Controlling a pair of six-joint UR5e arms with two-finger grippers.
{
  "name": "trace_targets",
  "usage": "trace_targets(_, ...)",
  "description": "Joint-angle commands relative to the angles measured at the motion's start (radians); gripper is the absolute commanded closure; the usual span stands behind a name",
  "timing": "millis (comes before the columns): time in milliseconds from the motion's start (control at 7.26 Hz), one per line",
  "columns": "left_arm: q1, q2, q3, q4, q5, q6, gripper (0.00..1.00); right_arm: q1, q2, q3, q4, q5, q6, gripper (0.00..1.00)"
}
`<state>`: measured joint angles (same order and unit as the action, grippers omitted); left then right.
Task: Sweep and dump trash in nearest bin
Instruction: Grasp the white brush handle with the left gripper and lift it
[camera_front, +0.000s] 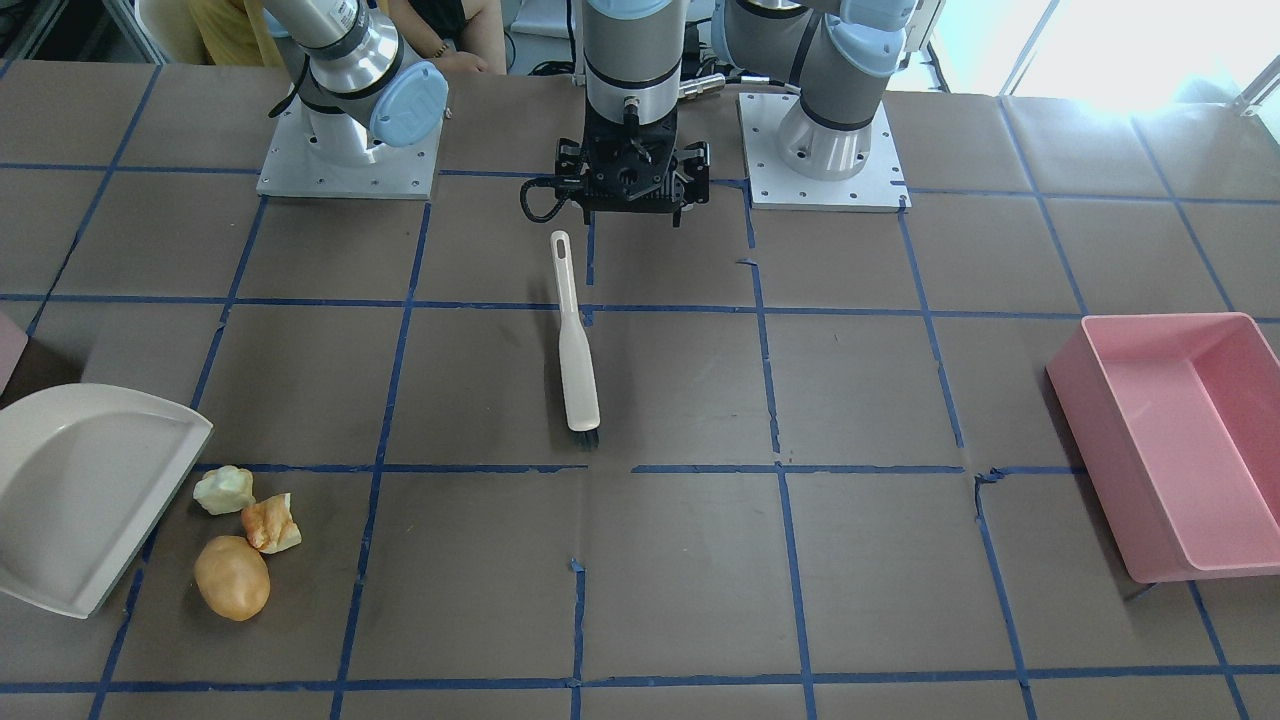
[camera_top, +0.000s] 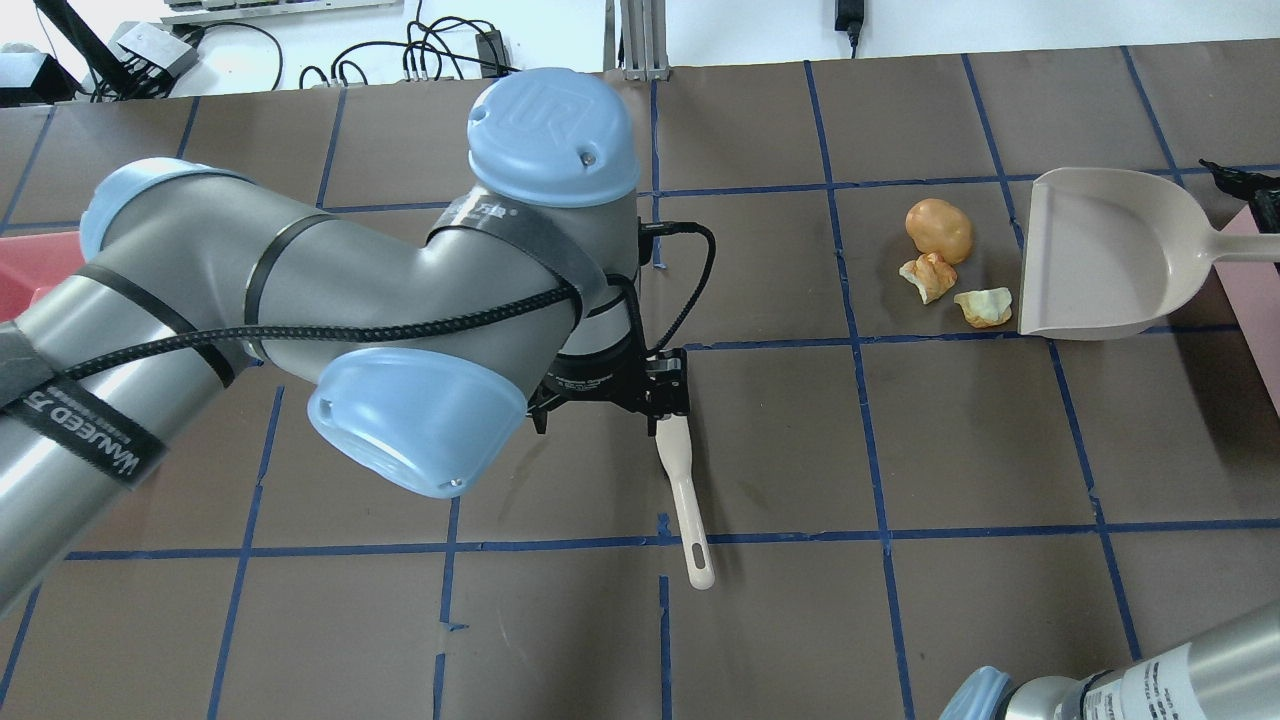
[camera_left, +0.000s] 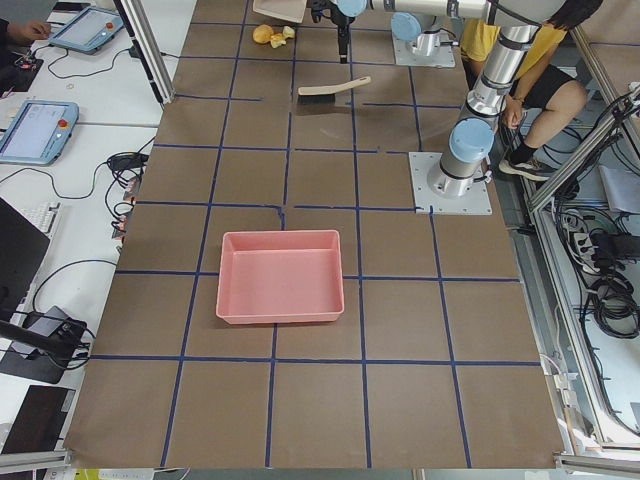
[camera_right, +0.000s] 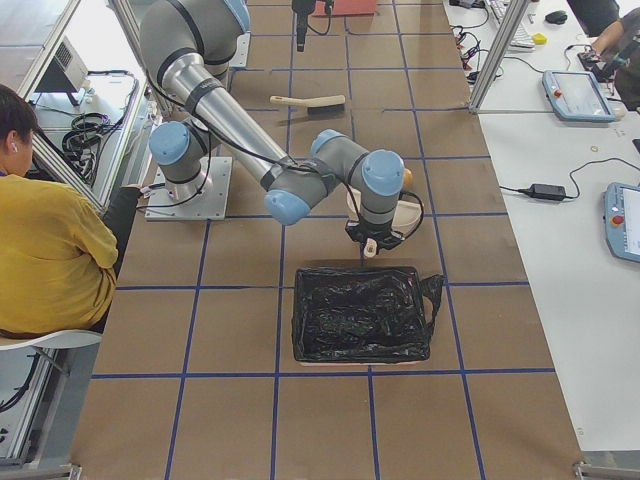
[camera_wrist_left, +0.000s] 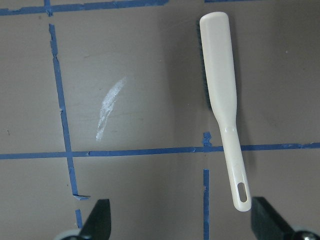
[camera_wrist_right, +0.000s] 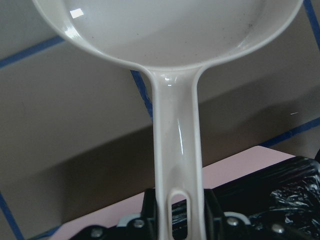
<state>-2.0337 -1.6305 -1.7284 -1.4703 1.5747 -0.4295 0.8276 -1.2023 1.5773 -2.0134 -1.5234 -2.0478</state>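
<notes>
Table (camera_front: 680, 560) is wearing brown paper, with blue tape dividing it into squares. Two metal base plates (camera_front: 300, 185) are sitting at the robot's edge.

A cream brush (camera_front: 577, 350) is lying mid-table, handle pointing toward the robot, dark bristles at the far end.

Toward the robot's right, three lumps are lying close together: a pale green-white chunk (camera_front: 224, 490), an orange-and-white chunk (camera_front: 271, 523) and an orange-yellow oval (camera_front: 232, 577). The last two are nearly touching.

A beige dustpan (camera_front: 80, 490) is held in the air by the robot's right gripper just beside them, its mouth facing them. The black-lined pink bin (camera_front: 8, 348) is standing behind it.

A pink tray (camera_front: 1095, 470) is sitting well apart, toward the robot's left end.
</notes>
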Motion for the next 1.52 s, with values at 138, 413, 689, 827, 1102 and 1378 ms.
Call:
trace_targets(138, -0.071, -0.102, -0.007, 0.072, 0.002, -0.168, 0.00, 0.007, 0.010, 0.004, -0.090, -0.004, -0.100, 1.00)
trace_targets(413, -0.111, -0.158, -0.011, 0.099, -0.004, -0.186, 0.00, 0.007, 0.052, -0.002, -0.078, -0.004, -0.153, 1.00)
trace_targets(689, -0.155, -0.202, -0.035, 0.119, -0.009, -0.186, 0.00, 0.015, 0.063, -0.002, -0.073, 0.003, -0.212, 1.00)
trace_targets(827, -0.181, -0.227, -0.072, 0.207, -0.002, -0.187, 0.00, 0.022, 0.063, -0.005, -0.032, 0.009, -0.215, 1.00)
trace_targets(1102, -0.200, -0.248, -0.161, 0.333, 0.002, -0.225, 0.00, 0.028, 0.069, -0.005, -0.037, 0.016, -0.227, 1.00)
trace_targets(1378, -0.204, -0.243, -0.191, 0.383, 0.002, -0.227, 0.00, 0.028, 0.087, -0.029, -0.050, 0.017, -0.235, 1.00)
